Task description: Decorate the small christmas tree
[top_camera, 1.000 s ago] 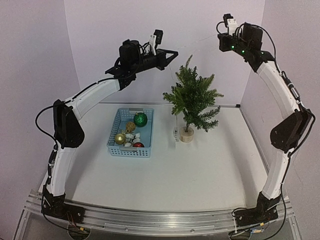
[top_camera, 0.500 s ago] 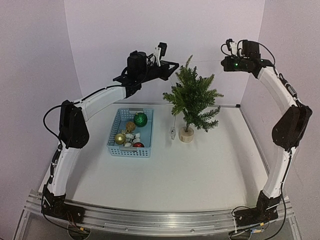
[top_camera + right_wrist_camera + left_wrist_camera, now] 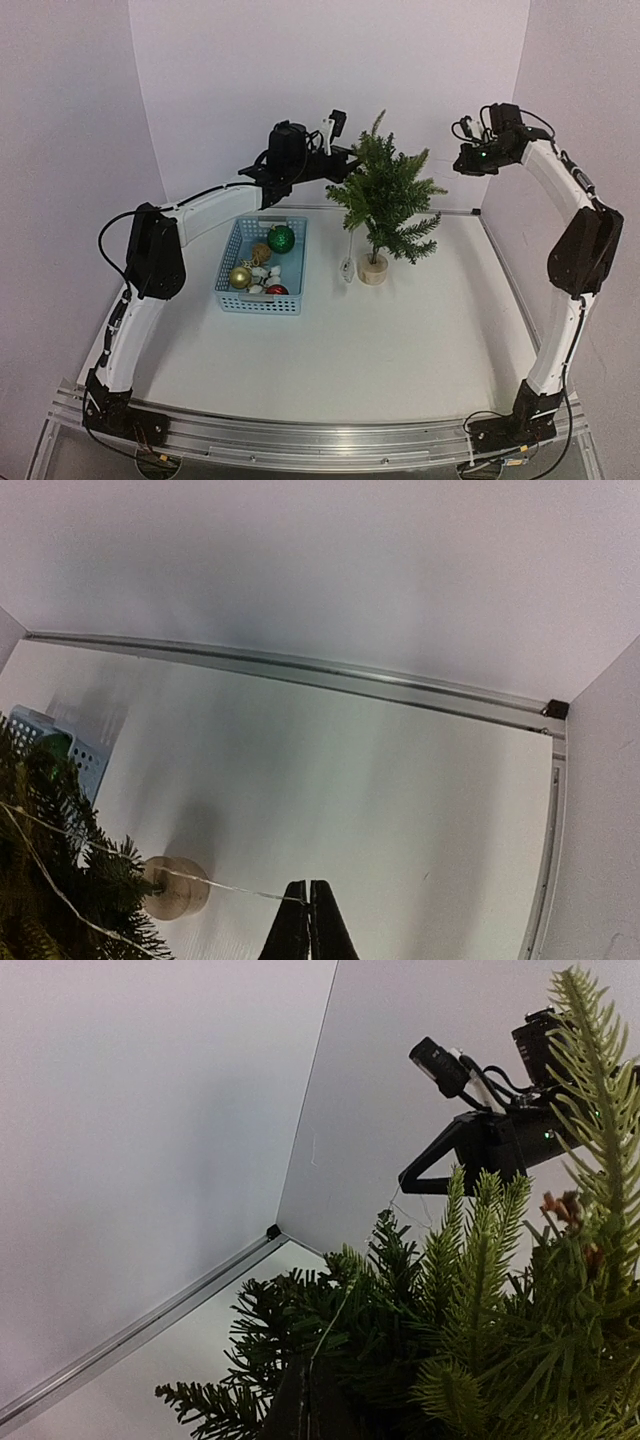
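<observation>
The small christmas tree (image 3: 386, 196) stands on its pale round base (image 3: 373, 268) at the back middle of the table. My left gripper (image 3: 350, 160) is against the tree's upper left branches. In the left wrist view it (image 3: 305, 1408) is shut on a thin light wire (image 3: 336, 1322) that runs up into the needles (image 3: 450, 1340). My right gripper (image 3: 463, 163) hangs high to the right of the tree. In the right wrist view it (image 3: 309, 900) is shut on the same thin wire (image 3: 220, 888), which stretches left to the tree (image 3: 60, 880).
A blue basket (image 3: 228, 268) left of the tree holds a green ball (image 3: 281, 238), a gold ball (image 3: 240, 276), a red ball (image 3: 276, 290) and small white pieces. A small white pack (image 3: 346, 268) hangs on the wire by the tree base. Walls close the back and both sides.
My left gripper has moved right and down to the tree's upper branches. My right gripper has come down and to the right, still holding the wire.
</observation>
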Motion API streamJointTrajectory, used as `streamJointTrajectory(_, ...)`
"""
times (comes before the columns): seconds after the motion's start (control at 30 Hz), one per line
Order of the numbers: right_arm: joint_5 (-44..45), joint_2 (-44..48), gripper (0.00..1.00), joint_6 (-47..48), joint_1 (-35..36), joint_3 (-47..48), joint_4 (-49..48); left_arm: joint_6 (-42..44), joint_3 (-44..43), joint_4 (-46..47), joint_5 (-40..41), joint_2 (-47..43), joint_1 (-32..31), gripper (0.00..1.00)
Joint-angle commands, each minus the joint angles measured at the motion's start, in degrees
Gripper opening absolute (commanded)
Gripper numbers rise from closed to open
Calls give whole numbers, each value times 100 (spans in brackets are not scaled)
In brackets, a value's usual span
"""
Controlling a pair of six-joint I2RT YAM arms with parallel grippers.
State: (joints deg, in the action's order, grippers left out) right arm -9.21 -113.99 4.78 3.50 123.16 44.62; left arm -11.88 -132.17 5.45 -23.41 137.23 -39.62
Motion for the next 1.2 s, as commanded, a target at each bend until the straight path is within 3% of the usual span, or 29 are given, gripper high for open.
streamJointTrajectory(0.0,228,187,0,222,-292,-414,639,-106,15,-28,38,7,119,0)
streamJointTrajectory(0.23,50,404,0,67,-307,-434,811,-97,7,-92,-222,13,119,0)
streamJointTrajectory(0.37,-726,398,0,-333,-306,-114,818,-12,-117,-141,-267,1,121,10)
streamJointTrajectory(0.63,-533,750,0,-253,-306,-347,1043,206,-526,-318,-478,-264,192,46)
streamJointTrajectory(0.87,315,659,0,508,-306,156,2043,637,-828,-492,-529,-519,222,62)
streamJointTrajectory(1.03,-795,931,0,715,-307,-141,2396,1097,-1014,-768,-554,-742,233,71)
streamJointTrajectory(1.17,-1105,1230,0,789,-306,-471,2426,1533,-1158,-775,-728,-948,238,77)
